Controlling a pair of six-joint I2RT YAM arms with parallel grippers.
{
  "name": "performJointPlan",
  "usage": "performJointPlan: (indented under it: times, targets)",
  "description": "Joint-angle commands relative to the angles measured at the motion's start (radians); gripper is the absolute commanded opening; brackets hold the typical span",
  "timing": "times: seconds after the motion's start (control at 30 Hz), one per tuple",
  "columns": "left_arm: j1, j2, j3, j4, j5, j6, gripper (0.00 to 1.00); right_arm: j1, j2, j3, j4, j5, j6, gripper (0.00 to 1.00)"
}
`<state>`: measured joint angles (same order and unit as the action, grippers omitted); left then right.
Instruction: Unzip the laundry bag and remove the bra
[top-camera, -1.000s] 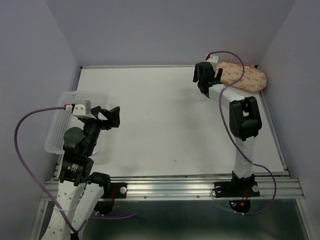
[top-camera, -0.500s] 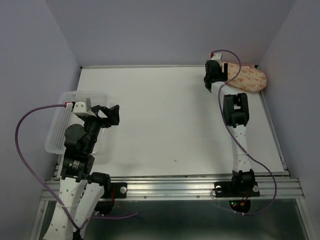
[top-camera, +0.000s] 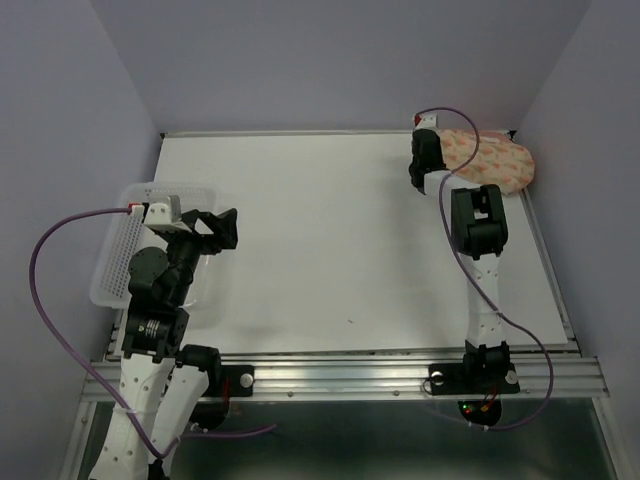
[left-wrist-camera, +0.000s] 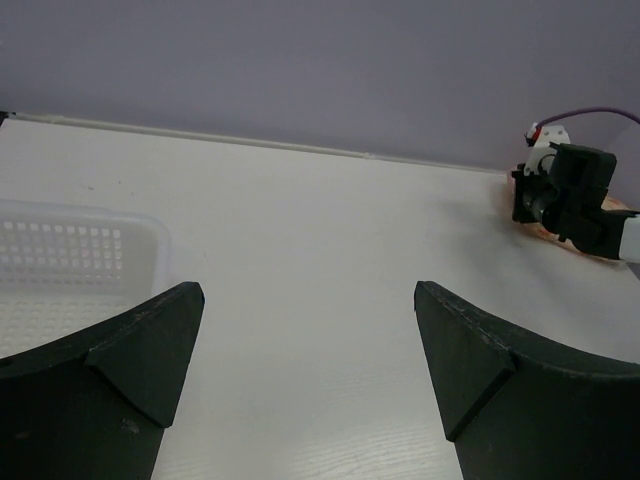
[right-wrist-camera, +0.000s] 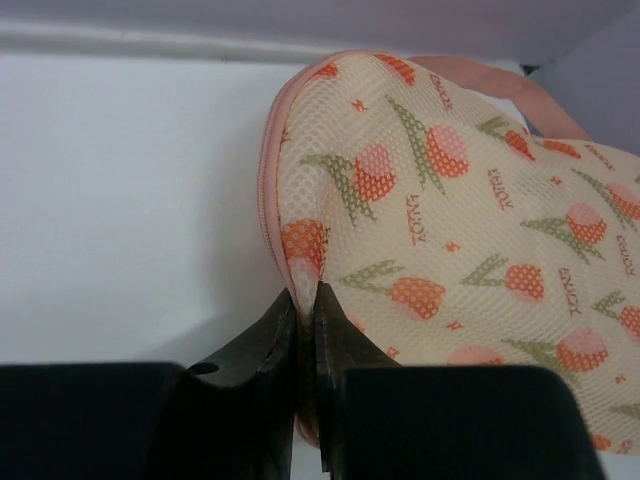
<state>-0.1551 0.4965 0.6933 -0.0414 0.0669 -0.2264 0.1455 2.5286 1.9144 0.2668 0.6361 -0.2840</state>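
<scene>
Swung right gripper (right-wrist-camera: 303, 292) into far-right corner, clamped tight on laundry bag (right-wrist-camera: 450, 200) rim; unzipping likely imminent; left gripper (left-wrist-camera: 305, 300) agape, empty.

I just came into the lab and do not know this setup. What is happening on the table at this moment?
The right pincer is closed on the edge of the laundry bag, which lies in the far right corner of the table. The pink zipper looks closed, and no bra is visible. The left pincer is open and holds nothing, hovering near the clear basket on the left side.
</scene>
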Motion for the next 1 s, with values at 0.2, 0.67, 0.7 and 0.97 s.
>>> performJointPlan:
  times: [0.2,0.67,0.7,0.97]
  targets:
    - [0.006,-0.019,-0.015,0.077,0.03,0.002,0.99,0.339,-0.493,-0.498,-0.104,-0.23,0.268,0.01]
    - [0.008,0.034,0.046,0.017,0.088,-0.06,0.99,0.77,-0.605,-0.634,-0.21,-0.554,0.605,0.61]
    - [0.006,0.039,0.049,0.014,0.1,-0.08,0.99,0.77,-0.622,-0.637,-0.212,-0.561,0.609,0.67]
    - [-0.027,0.172,0.097,0.066,0.16,-0.198,0.99,0.741,-0.898,-0.762,-0.261,-0.432,0.601,0.95]
